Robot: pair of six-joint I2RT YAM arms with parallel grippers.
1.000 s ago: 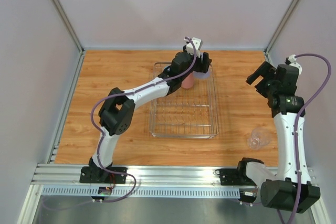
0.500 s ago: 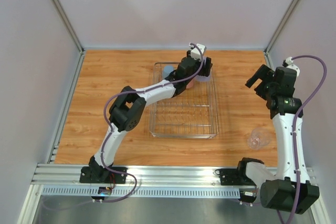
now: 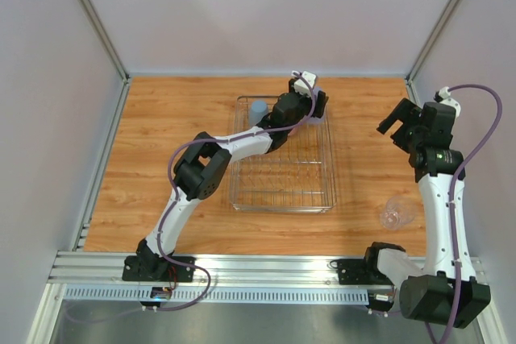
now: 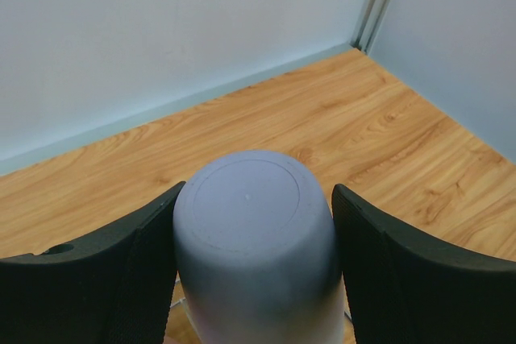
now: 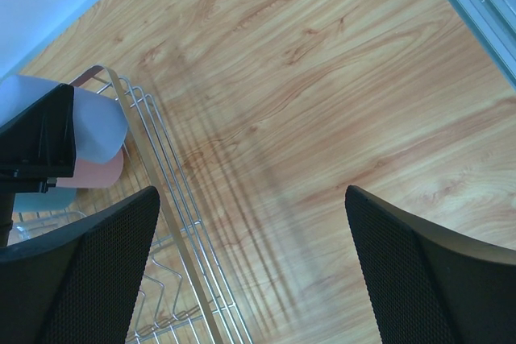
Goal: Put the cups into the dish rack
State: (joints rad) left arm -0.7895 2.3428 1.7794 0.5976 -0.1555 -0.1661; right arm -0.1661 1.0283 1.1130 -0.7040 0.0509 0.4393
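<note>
So the left gripper (image 4: 256,192) has its fingers (image 4: 105,271) pressed up against both sides of the lavender cup (image 4: 250,231). That's a proper grasp, with no gap showing on either side in the left wrist view. The cup is upside down, base toward the camera.

Moving outward, it's sitting over the far right corner of the dish rack (image 3: 281,208). From the right wrist view the pink cup (image 5: 97,171) is right up against it, slightly lower. I honestly can't tell whether the lavender one is beside it or partly on top. The blue cup (image 3: 258,109) is already in the rack, further left along the far side.

My take is that this is the set-down step. I'd go straight down with the rim level, so it lands flat on the wires next to the pink one instead of catching its edge. Only let go once it's seated, then lift straight up so the fingers don't drag it over.

The right gripper (image 5: 251,199) is spread wide, holding nothing, over bare table (image 3: 161,159) right of the rack. One clear cup (image 3: 397,213) is out on the table near the right arm's base, so that's probably its job next.
</note>
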